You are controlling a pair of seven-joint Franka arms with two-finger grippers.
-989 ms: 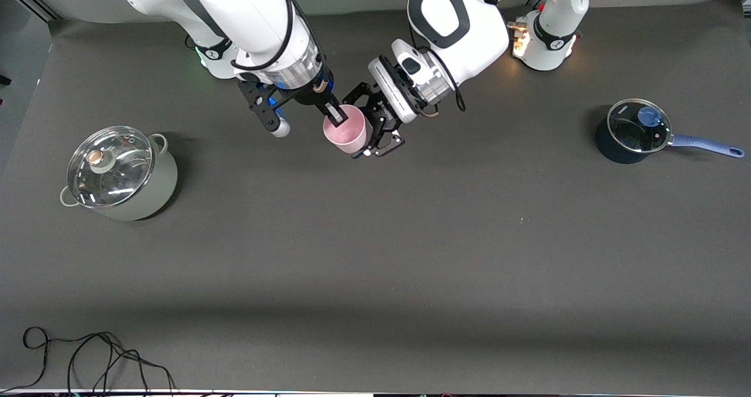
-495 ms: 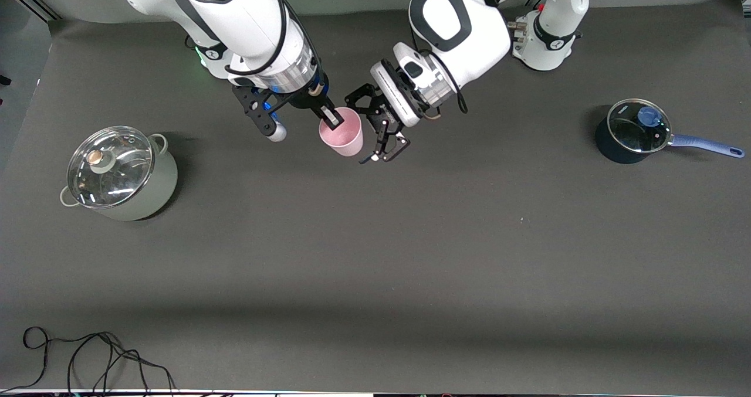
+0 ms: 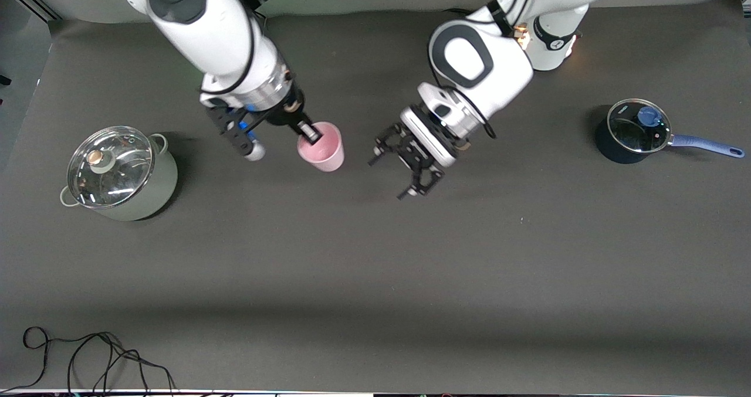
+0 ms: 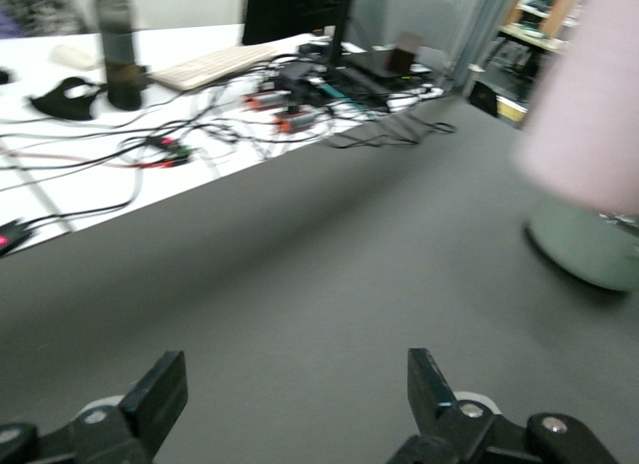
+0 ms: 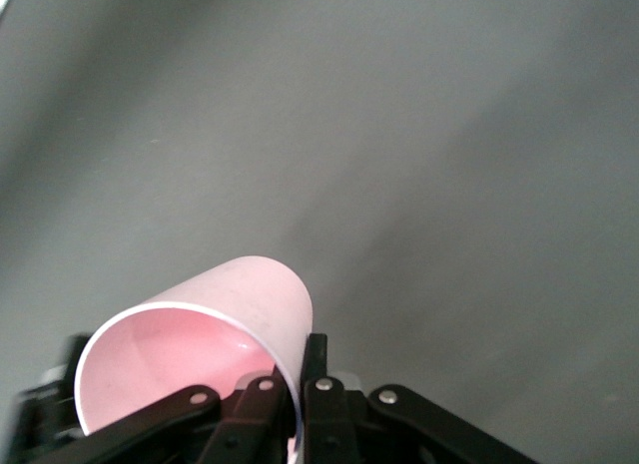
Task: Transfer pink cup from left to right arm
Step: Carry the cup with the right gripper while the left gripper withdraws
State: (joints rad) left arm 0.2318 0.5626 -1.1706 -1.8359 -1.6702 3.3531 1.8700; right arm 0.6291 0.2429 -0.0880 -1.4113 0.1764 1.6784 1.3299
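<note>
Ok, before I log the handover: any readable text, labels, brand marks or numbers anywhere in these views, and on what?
No legible text in any view.
Pink cup, held by the right gripper: plain, no print.
Left gripper, open and empty: no mark that can be read.
Grey-green pot and blue saucepan: no visible labels.
Clutter on the white desk in the left wrist view: too blurred to read.

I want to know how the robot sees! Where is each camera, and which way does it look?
Front view: high across the table, facing both arms; the right claw holds the small pale-pink plastic cup, and the left claw is open.
Left wrist view: on the left arm, past the open left claw across the dark table.
Right wrist view: on the right arm, over its claw.
All three show the cup.
</note>
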